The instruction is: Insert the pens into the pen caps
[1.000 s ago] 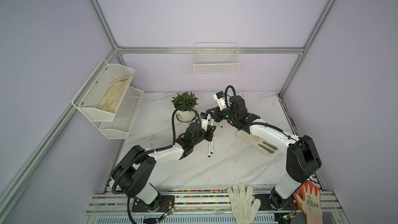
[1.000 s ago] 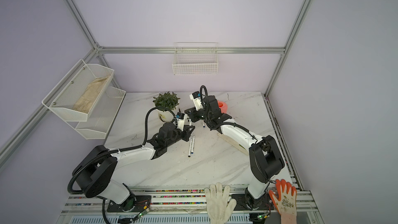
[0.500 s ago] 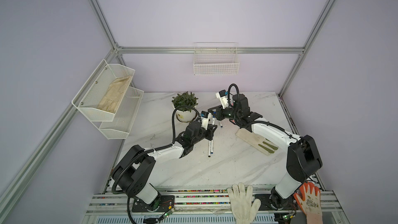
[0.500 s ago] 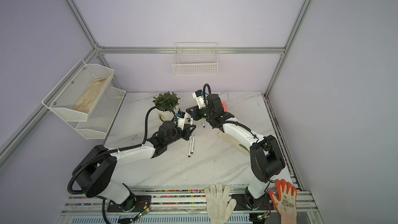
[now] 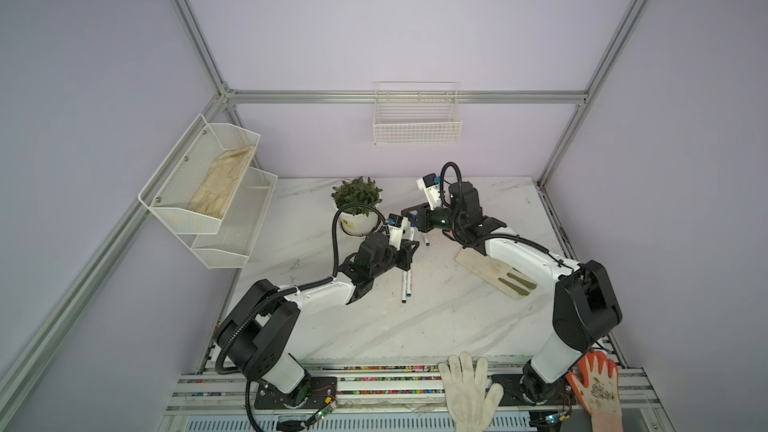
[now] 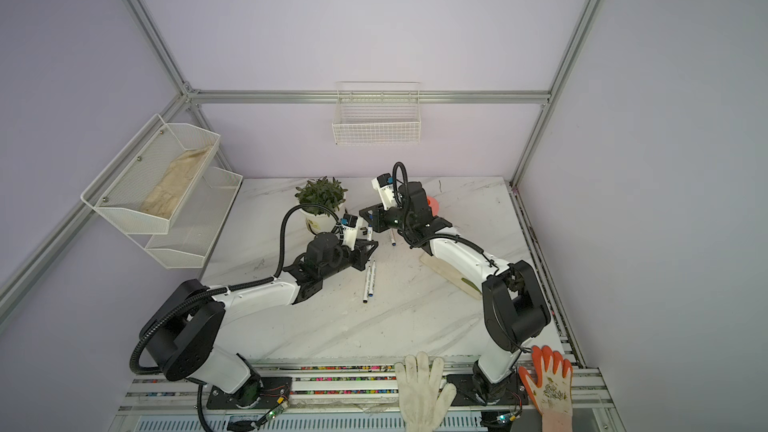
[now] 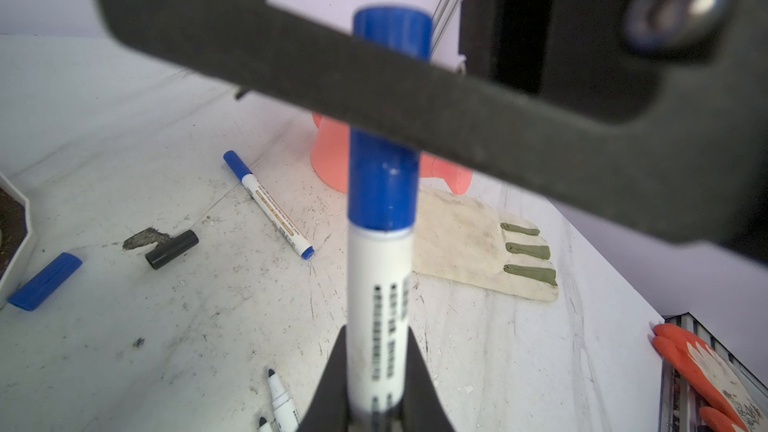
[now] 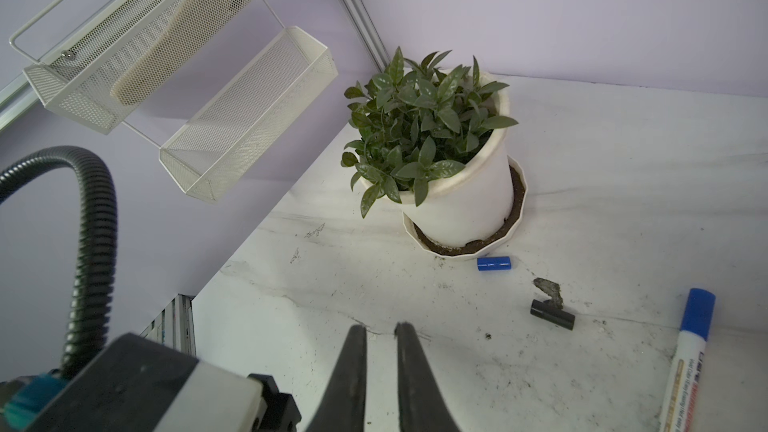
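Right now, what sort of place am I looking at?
Probably a robot lab test cell, not a home: plain lilac walls on an aluminium frame, a marble-look tabletop, and staged props like the potted plant and wire basket.

The right gripper (image 8: 380, 327) is still closed on the cap of the pen (image 7: 376, 284) in the left gripper (image 7: 376, 331), and both have shifted slightly away from the potted plant (image 5: 356, 197).

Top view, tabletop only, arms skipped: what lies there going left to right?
potted plant → two pens side by side → capped pen → work glove
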Motion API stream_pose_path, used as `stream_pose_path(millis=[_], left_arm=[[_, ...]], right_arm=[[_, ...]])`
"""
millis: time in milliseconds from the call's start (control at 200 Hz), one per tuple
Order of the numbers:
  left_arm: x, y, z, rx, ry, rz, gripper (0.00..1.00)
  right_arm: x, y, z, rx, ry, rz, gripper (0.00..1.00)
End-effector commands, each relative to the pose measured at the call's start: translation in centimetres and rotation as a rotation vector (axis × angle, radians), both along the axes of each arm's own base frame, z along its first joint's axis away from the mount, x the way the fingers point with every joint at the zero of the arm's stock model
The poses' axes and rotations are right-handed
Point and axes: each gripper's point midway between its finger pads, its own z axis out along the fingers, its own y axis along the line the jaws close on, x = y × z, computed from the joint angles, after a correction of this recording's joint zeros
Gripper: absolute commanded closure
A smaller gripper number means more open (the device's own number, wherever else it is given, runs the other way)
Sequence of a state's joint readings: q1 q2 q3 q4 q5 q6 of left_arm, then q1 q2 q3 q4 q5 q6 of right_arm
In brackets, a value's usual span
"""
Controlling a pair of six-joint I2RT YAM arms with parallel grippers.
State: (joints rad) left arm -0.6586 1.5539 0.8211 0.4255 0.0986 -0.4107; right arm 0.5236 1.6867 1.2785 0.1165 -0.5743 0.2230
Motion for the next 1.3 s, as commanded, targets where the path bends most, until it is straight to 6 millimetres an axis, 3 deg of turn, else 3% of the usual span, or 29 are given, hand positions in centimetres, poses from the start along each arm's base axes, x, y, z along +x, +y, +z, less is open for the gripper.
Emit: stream_pose_path(millis=[0, 110, 235, 495, 615, 735, 840, 995, 1125, 1295], left_arm=[[5.7, 5.7, 12.4, -0.236, -0.24, 0.338, 1.0], [5.3, 6.6, 11.9, -0.244, -0.228, 0.376, 1.0], [5.8, 8.1, 12.6, -0.262, -0.248, 0.42, 1.0], [8.3, 11.5, 18.9, -0.294, -0.435, 0.51, 1.0], [8.6, 12.0, 20.9, -0.241, -0.509, 0.541, 1.0], [8.3, 11.7, 20.2, -0.239, -0.487, 0.519, 1.0], [8.0, 11.8, 18.1, -0.271, -0.418, 0.517, 1.0], [8.0, 12.4, 16.1, -0.293, -0.36, 0.547, 1.0], [8.3, 12.9, 16.0, -0.272, -0.366, 0.571, 1.0], [8.5, 14.3, 16.3, -0.241, -0.375, 0.633, 1.0]], right_arm=[[-1.5, -1.8, -3.4, -0.074, 0.149, 0.01, 1.0], [-1.4, -2.0, -4.0, -0.103, 0.162, -0.001, 1.0], [-2.8, -1.6, -5.5, -0.127, 0.199, 0.032, 1.0], [-6.5, -0.7, -10.0, -0.256, 0.331, 0.147, 1.0], [-5.8, -1.5, -10.2, -0.232, 0.365, 0.119, 1.0], [-4.1, -2.7, -9.4, -0.174, 0.388, 0.086, 1.0], [-3.7, -2.8, -9.3, -0.166, 0.388, 0.081, 1.0], [-5.5, -2.1, -11.5, -0.272, 0.405, 0.118, 1.0], [-7.0, -1.8, -12.4, -0.283, 0.437, 0.159, 1.0], [-6.1, -2.6, -11.8, -0.219, 0.467, 0.137, 1.0]])
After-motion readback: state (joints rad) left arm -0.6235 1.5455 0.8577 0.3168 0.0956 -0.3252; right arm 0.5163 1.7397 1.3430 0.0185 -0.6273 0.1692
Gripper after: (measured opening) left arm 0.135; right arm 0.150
